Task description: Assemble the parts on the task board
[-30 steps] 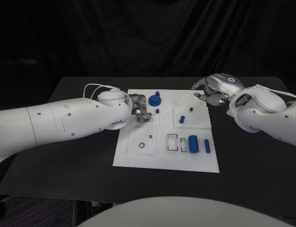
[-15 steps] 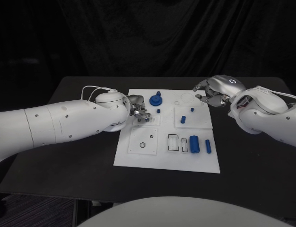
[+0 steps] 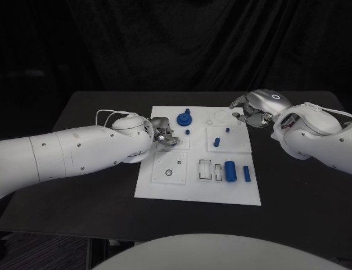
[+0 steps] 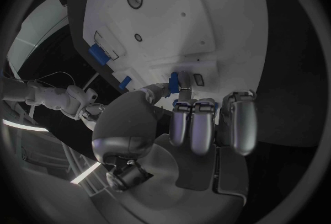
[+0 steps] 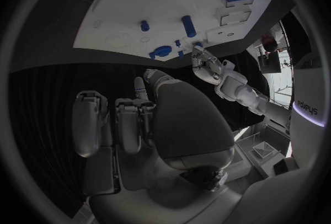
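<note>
Centrally, the task board (image 3: 199,191) lay on the black table (image 3: 87,197), long axis running away from the robot. Recesses and their contents, head view: near the 5 o'clock part of the board, a thick blue cylinder (image 3: 230,170) lay beside a rectangular slot, with a thinner blue pin (image 3: 247,174) just beside it toward 3 o'clock. Two narrow slots (image 3: 205,169) toward 9 o'clock of the cylinder held nothing I could make out. A raised square plate (image 3: 170,168) at the 7 o'clock part carried a small dark ring.

Toward 12 o'clock, a round blue gear-like part (image 3: 183,118) stood on the board with a short blue peg (image 3: 188,110) just beyond it. A small blue peg (image 3: 216,142) stood upright on the raised plate at the 2 o'clock part; a smaller blue stub (image 3: 187,132) sat between it and the gear.

Left hand (image 3: 165,134): over the board's 10 o'clock edge, fingers curled in. The left wrist view showed the fingertips (image 4: 183,107) above the board surface, a small blue part (image 4: 174,78) visible between thumb and finger.

Right hand (image 3: 251,112): at the board's 1 o'clock corner, over the table edge of the board, fingers drawn in. Right wrist view showed the fingers (image 5: 131,119) folded against the palm with nothing visible between them, clenched.

Both forearms crossed in low from either side; the left arm hid the board's 9 o'clock margin.
</note>
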Robot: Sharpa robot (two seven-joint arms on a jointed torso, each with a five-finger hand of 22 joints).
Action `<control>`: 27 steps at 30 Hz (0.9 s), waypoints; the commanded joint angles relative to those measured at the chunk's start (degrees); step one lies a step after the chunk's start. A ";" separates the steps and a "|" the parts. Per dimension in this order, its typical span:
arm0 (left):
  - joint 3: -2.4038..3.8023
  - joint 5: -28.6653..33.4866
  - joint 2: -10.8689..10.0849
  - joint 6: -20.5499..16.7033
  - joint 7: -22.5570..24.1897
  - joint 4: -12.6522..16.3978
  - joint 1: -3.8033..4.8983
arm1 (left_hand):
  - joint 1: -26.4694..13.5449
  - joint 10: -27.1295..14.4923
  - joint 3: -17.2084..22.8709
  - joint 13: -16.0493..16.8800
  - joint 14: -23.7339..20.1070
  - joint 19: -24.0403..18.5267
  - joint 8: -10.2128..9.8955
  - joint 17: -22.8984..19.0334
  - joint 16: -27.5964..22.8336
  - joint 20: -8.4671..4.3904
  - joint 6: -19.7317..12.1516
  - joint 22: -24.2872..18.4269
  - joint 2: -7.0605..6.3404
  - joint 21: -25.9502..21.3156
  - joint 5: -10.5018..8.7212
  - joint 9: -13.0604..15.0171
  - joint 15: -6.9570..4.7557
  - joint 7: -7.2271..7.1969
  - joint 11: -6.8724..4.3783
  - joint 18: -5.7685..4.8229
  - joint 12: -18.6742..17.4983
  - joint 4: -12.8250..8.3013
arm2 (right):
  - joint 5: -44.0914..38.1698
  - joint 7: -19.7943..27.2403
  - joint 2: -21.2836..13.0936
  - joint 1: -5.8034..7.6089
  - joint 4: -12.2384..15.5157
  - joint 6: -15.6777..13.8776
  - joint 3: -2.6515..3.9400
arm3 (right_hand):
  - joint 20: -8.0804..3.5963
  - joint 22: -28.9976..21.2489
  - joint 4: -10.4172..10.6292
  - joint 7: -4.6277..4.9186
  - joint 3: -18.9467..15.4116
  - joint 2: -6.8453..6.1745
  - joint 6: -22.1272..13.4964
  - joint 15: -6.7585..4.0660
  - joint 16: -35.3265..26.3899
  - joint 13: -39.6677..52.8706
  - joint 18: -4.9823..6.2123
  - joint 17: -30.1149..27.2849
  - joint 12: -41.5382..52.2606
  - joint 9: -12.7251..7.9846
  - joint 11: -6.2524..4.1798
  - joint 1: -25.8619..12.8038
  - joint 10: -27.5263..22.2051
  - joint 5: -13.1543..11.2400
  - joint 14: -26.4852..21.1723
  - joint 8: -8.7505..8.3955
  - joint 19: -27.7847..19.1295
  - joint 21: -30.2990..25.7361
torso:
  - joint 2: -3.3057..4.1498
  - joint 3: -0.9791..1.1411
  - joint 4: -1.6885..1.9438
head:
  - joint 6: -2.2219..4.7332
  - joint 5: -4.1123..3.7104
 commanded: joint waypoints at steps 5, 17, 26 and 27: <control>0.02 0.09 -0.32 -4.66 0.26 0.35 -0.48 | -0.67 5.89 -0.12 15.07 6.06 -0.10 -0.36 15.08 0.15 0.18 0.12 3.46 0.06 -0.22 0.32 0.06 -0.12 0.45 -0.02 0.07 -0.03 0.44 | -0.18 -1.15 -0.13 -0.15 0.13 0.37 0.04 | 0.35 12.10 0.11 0.12 0.38 -0.01 0.36 0.46 0.14 15.08 0.39 15.09 0.15 -0.12 0.46 0.36 5.97 0.17 6.06 -0.15 1.51 -0.27 | 0.02 -0.01 0.01 | -0.01 0.06; 0.02 0.10 -0.55 -5.60 0.80 0.34 -0.92 | -0.81 5.89 -0.17 15.07 6.06 -0.11 -0.40 15.08 0.15 0.19 0.20 3.46 0.48 -0.26 0.53 0.18 -0.11 0.41 -0.03 0.08 -0.03 0.65 | -0.18 -1.27 -0.05 -0.15 0.12 0.51 0.04 | 0.36 12.11 0.09 0.12 0.42 -0.01 0.35 0.46 0.14 15.08 0.39 15.09 0.15 -0.14 0.46 0.35 5.97 0.16 6.06 -0.17 1.51 -0.26 | 0.00 -0.01 0.09 | -0.01 -0.32; 0.02 0.10 -0.56 -6.09 1.47 0.26 -1.12 | -0.77 5.89 -0.17 15.07 6.06 -0.08 -0.40 15.08 0.15 0.20 0.22 3.50 0.53 -0.24 0.62 0.22 -0.12 0.39 -0.04 0.07 -0.03 0.61 | -0.18 -1.41 -0.03 -0.16 0.02 0.64 0.04 | 0.37 12.07 0.08 0.14 0.46 -0.01 0.35 0.47 0.14 15.08 0.42 15.09 0.15 -0.17 0.46 0.35 5.97 0.16 6.06 -0.18 1.46 -0.36 | 0.00 -0.03 -0.08 | -0.01 -0.22; 0.03 0.10 -0.54 -6.03 1.54 0.22 -1.14 | -0.77 5.89 -0.17 15.07 6.06 -0.08 -0.40 15.08 0.15 0.20 0.22 3.50 0.53 -0.24 0.62 0.22 -0.12 0.39 -0.04 0.07 -0.03 0.61 | -0.18 -1.43 0.00 -0.16 -0.01 0.67 0.04 | 0.37 12.07 0.08 0.14 0.46 -0.01 0.35 0.47 0.14 15.08 0.42 15.09 0.15 -0.17 0.46 0.35 5.97 0.16 6.06 -0.18 1.46 -0.36 | -0.01 -0.04 -0.07 | -0.01 -0.23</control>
